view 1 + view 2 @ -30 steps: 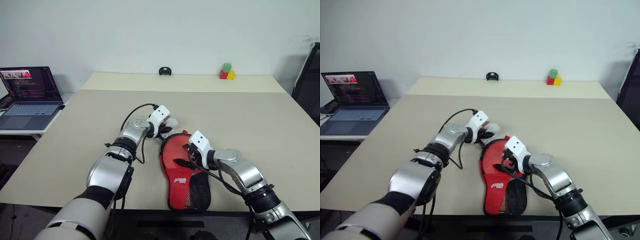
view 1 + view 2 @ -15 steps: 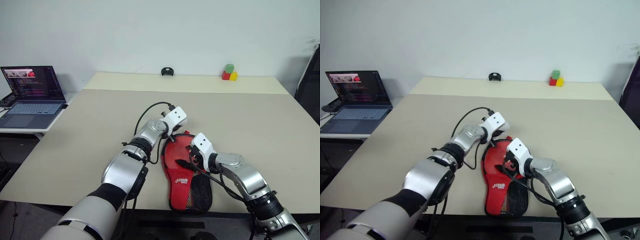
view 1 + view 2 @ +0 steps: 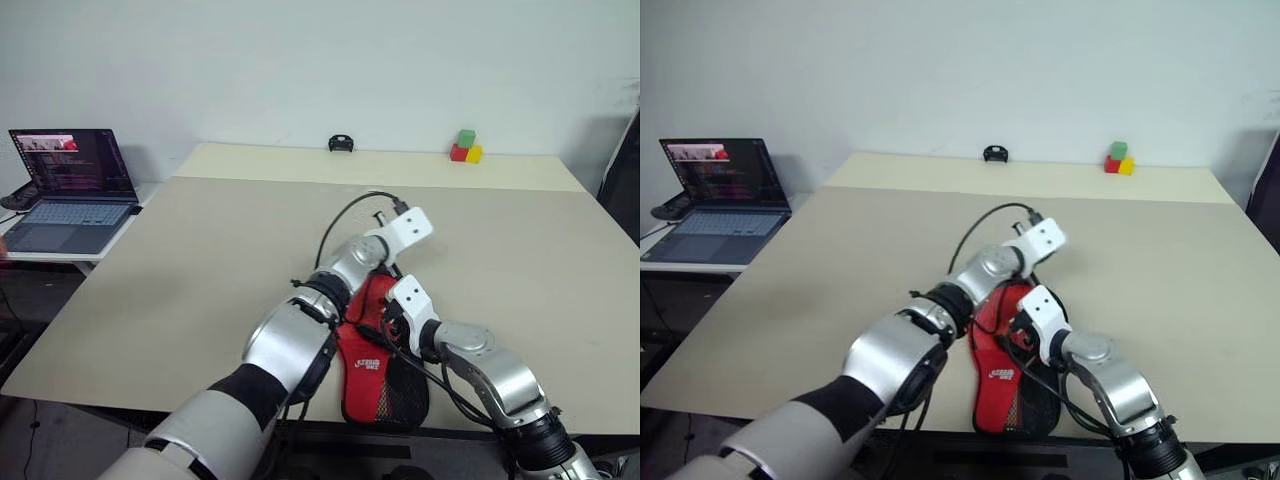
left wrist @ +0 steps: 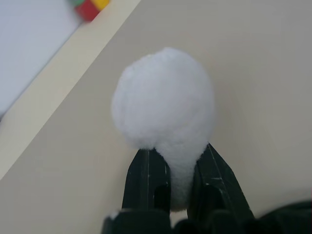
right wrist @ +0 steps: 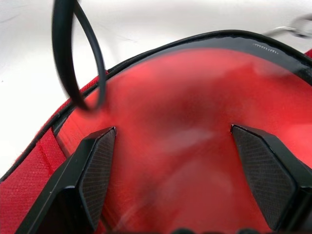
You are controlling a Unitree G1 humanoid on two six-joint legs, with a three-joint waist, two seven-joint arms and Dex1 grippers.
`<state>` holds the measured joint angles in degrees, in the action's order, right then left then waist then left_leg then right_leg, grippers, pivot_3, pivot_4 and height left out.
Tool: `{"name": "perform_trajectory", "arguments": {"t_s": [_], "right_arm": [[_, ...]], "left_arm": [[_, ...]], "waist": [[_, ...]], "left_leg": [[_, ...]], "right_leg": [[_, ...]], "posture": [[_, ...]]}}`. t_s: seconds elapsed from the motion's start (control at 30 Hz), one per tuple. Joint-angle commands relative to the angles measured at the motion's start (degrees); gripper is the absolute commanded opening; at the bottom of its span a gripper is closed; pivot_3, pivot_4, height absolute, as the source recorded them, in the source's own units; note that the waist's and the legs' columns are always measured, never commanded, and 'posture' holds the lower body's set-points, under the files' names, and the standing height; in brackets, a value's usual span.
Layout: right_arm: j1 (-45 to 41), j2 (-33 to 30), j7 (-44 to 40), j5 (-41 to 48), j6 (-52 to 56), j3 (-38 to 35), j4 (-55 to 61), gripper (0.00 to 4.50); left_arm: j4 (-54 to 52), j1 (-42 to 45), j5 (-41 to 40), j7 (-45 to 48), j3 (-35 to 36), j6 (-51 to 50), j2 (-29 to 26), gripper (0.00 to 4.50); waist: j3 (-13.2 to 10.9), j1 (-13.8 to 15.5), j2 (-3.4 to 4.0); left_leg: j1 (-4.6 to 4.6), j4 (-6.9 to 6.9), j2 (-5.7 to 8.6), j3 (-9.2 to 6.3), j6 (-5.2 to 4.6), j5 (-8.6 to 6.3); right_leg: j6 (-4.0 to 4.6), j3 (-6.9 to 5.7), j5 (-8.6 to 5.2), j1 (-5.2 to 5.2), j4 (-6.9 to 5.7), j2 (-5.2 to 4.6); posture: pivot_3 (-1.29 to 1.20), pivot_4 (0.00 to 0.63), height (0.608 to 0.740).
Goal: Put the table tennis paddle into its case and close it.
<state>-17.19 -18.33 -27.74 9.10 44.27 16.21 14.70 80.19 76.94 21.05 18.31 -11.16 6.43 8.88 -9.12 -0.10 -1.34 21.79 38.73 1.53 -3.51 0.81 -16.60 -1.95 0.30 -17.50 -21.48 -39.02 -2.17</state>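
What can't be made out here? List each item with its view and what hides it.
Case round end, head views: covered by the left forearm and right fingers; zipper state unclear.
Paddle: the blurred right wrist view shows a red surface, perhaps it.
White fluffy ball, left wrist view: the left fingers hide what it hangs from.
Black item at the table's far edge: too small to identify.

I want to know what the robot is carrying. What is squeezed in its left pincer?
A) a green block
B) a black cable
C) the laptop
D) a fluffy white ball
D: in the left wrist view the left pincer has its two black fingers shut on a fluffy white ball, held above the beige table.
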Motion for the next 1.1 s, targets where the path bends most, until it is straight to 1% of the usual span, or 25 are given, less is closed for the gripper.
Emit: {"name": "perform_trajectory", "arguments": {"t_s": [0.03, 0.13, 0.27, 0.33, 0.43, 0.6, 0.67, 0.9, 1.0, 1.1], "right_arm": [[5.01, -0.45, 0.29, -0.19, 7.36, 2.90, -5.27, 4.09], [5.25, -0.24, 0.63, -0.13, 7.57, 2.76, -4.94, 4.09], [5.41, -0.10, 0.88, -0.05, 7.59, 2.65, -4.90, 4.09], [5.57, -0.04, 0.94, -0.10, 7.52, 2.81, -4.91, 4.09], [5.61, -0.04, 0.92, -0.12, 7.48, 3.00, -4.99, 4.09], [4.66, -0.04, 0.47, -0.17, 7.05, 3.20, -6.08, 4.09], [3.86, 0.00, 0.12, -0.29, 6.70, 3.45, -6.84, 4.09], [1.59, -0.83, -1.55, -0.65, 5.43, 2.91, -9.56, 4.09], [1.29, -1.31, -2.25, -0.85, 4.87, 2.60, -10.30, 4.09], [1.01, -1.72, -2.76, -0.97, 4.50, 2.17, -10.79, 4.09]], "left_arm": [[-1.76, 2.55, 0.51, 0.96, -0.66, 2.96, 3.61, 0.11], [-1.66, 1.02, 1.37, 2.43, -1.95, 3.13, 4.81, 0.11], [-1.37, -1.27, 2.49, 3.88, -3.54, 2.00, 4.30, 0.11], [-1.21, -2.58, 2.38, 5.85, -3.76, 0.99, 3.71, 0.83], [-1.23, -3.70, 2.35, 7.15, -3.75, 0.33, 3.12, 1.77], [-1.35, -4.76, 1.86, 7.46, -3.14, -0.97, 1.93, 3.62], [-1.44, -4.42, 1.27, 6.10, -2.25, -1.66, 0.36, 4.29], [-2.09, -1.25, -1.89, 0.62, 3.05, -2.39, -7.40, 4.29], [-2.51, -0.38, -3.97, 0.66, 5.67, -1.81, -10.75, 4.29], [-3.23, -0.23, -6.48, 2.71, 8.39, -0.78, -14.91, 4.29]], "waist": [[0.03, -0.07, 0.05], [0.05, -0.11, 0.09], [0.08, -0.15, 0.10], [0.13, -0.17, 0.14], [0.16, -0.17, 0.18], [0.21, -0.17, 0.17], [0.25, -0.19, 0.17], [0.26, -0.87, 0.16], [0.26, -1.14, 0.15], [0.28, -1.32, 0.11]], "left_leg": [[-0.01, -0.02, -0.01, 0.00, 0.00, 0.00], [-0.04, -0.04, -0.02, -0.03, 0.00, 0.00], [-0.09, -0.04, 0.01, -0.03, 0.00, 0.00], [-0.09, -0.04, 0.01, -0.04, 0.00, 0.00], [-0.10, -0.04, 0.00, -0.03, 0.00, 0.00], [-0.10, -0.04, 0.01, -0.05, 0.00, 0.00], [-0.11, -0.04, 0.01, -0.05, 0.00, 0.00], [-0.26, -0.05, -0.02, -0.05, -0.01, 0.00], [-0.27, -0.05, -0.03, -0.06, -0.01, 0.00], [-0.28, -0.05, -0.02, -0.06, 0.00, 0.00]], "right_leg": [[0.00, 0.01, 0.00, 0.00, 0.00, 0.00], [-0.01, -0.02, -0.01, 0.02, 0.00, 0.00], [-0.02, -0.03, -0.01, 0.08, 0.01, 0.02], [-0.02, -0.03, -0.02, 0.08, 0.01, 0.02], [-0.02, -0.03, -0.02, 0.09, 0.01, 0.02], [-0.02, -0.03, -0.02, 0.09, 0.01, 0.02], [-0.02, -0.03, -0.02, 0.10, 0.01, 0.02], [-0.03, -0.01, -0.01, 0.16, -0.05, 0.02], [-0.03, -0.01, -0.01, 0.17, -0.05, 0.02], [-0.05, -0.01, 0.00, 0.20, -0.03, 0.01]], "posture": [[0.00, 0.150, 0.740], [0.00, 0.150, 0.740], [0.00, 0.150, 0.740], [0.00, 0.150, 0.740], [0.00, 0.150, 0.740], [0.00, 0.150, 0.740], [0.00, 0.150, 0.740], [0.00, 0.150, 0.740], [0.00, 0.150, 0.740], [0.00, 0.150, 0.740]]}}
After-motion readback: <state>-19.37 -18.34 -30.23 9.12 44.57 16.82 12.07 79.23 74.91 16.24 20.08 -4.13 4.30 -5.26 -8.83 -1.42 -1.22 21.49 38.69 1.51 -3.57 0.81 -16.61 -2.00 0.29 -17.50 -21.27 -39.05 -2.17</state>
